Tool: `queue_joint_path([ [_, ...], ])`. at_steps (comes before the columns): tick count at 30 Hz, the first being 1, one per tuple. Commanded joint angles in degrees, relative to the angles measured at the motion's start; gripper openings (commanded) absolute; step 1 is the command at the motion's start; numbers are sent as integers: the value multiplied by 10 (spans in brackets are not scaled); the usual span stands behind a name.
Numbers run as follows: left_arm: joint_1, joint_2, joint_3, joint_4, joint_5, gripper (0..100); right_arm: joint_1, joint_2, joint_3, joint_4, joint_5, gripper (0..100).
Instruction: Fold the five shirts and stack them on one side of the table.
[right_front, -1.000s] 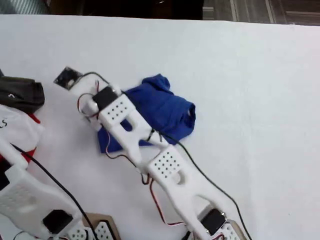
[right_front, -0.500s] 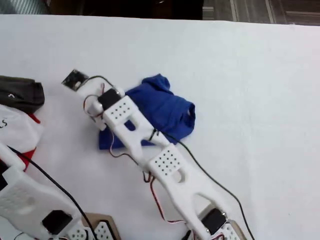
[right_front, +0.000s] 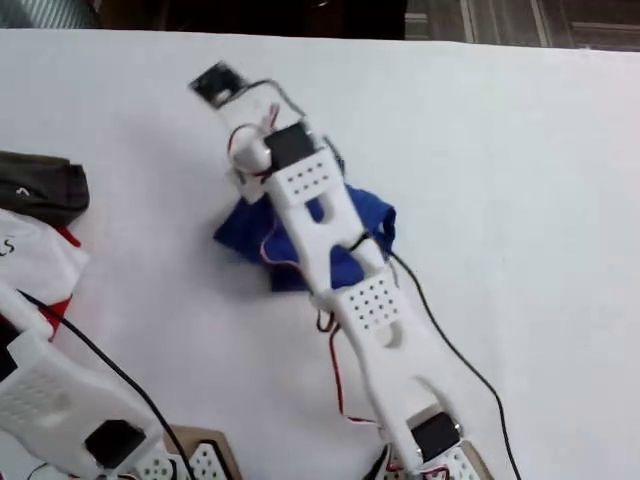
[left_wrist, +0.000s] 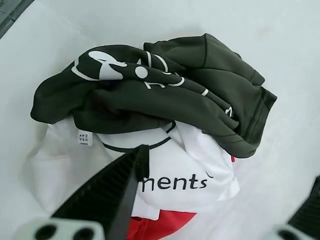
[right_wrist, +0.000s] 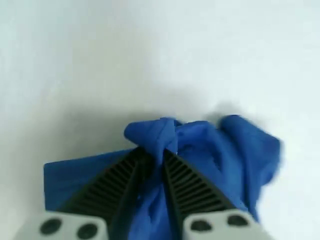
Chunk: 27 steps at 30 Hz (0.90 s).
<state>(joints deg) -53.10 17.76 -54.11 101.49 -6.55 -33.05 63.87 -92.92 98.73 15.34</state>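
Note:
A crumpled blue shirt (right_front: 247, 236) lies mid-table, partly under my right arm (right_front: 335, 260). My right gripper (right_wrist: 159, 150) is shut on a raised fold of the blue shirt (right_wrist: 240, 150), which bunches up beside the fingers. At the table's left edge lies a dark shirt (right_front: 40, 186) next to a white shirt with red trim (right_front: 30, 256). My left gripper (left_wrist: 230, 170) hangs open above the white shirt (left_wrist: 190, 170), with the dark shirt (left_wrist: 200, 90) heaped just beyond it. The left arm (right_front: 45, 395) sits at the near left corner.
White table (right_front: 520, 150) stretches bare to the right and along the far side. Black and red cables (right_front: 450, 350) trail along the right arm. The arm bases (right_front: 200, 460) stand at the near edge.
My right arm has swung toward the far side and rightward, pulling the held fold of the blue shirt with it; the shirt has shifted and bunched. The left arm has barely moved.

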Motion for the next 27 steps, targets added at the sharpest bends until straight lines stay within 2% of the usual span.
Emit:
queue_joint_path([
  [1, 34, -30, -1, 9, 4, 483, 32, -126, -25, 22, -4, 21],
  [8, 131, -30, 68, 8, 4, 483, 124, -308, 5, 25, 0, 20],
  [19, 384, -29, 232, -18, 3, 483, 325, -551, 323, 24, 2, 21],
  [27, 482, -29, 375, -105, 3, 483, 476, -627, 467, 23, 90, 21],
])
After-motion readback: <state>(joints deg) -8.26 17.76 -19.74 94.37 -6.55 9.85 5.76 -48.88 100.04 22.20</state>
